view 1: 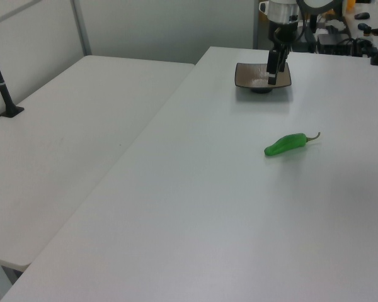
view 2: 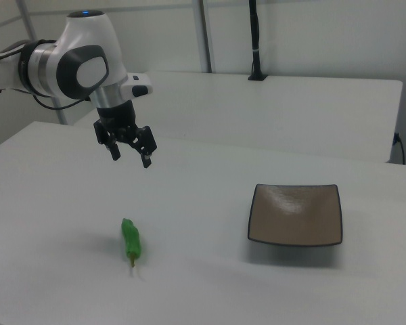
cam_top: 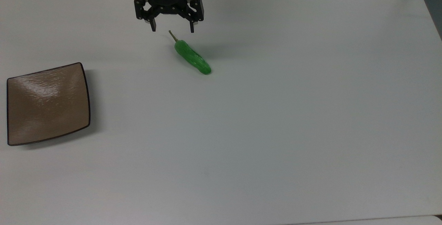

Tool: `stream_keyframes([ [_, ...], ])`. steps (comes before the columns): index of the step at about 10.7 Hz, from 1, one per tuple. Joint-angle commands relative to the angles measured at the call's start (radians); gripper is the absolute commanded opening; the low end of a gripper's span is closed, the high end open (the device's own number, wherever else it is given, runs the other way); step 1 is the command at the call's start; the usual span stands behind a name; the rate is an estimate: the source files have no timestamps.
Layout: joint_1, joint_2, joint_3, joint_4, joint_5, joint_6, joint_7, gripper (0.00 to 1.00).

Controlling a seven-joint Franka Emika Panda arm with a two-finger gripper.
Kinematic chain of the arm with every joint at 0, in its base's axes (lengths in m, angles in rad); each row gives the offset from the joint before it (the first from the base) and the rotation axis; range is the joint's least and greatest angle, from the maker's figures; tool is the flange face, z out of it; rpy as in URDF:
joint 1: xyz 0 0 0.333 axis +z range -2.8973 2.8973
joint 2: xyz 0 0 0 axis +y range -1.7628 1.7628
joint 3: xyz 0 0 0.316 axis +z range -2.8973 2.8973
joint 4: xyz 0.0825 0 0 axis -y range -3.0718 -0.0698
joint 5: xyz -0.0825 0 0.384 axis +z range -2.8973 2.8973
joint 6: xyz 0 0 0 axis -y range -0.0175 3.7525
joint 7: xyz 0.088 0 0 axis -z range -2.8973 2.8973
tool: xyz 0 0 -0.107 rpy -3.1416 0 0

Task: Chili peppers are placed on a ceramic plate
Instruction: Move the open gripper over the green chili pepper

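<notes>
1. The black two-finger gripper point(cam_top: 172, 29) hangs with jaws spread, empty, above the white table point(cam_top: 276, 131)
2. The glossy green chili pepper point(cam_top: 192, 57) lies on the table, well apart from the square brown ceramic plate point(cam_top: 48, 104)
3. A pinch on the thin stem point(cam_top: 173, 36) could let it slip

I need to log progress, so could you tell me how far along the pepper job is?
Nothing is done yet. The chili pepper lies on the table, apart from the bare ceramic plate. The gripper hangs open above the stem end, holding nothing. Grasping, carrying and placing remain.
</notes>
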Motion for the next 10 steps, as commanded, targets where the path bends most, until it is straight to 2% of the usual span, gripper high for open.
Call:
stream_keyframes([
  [1, 0.036, 0.002, -0.020, -0.013, 0.007, -0.001, -0.024, 1.00],
  [7, 0.034, 0.001, -0.020, -0.013, 0.003, -0.004, -0.042, 1.00],
  [10, 0.030, -0.002, -0.019, -0.045, 0.003, -0.030, -0.288, 1.00],
])
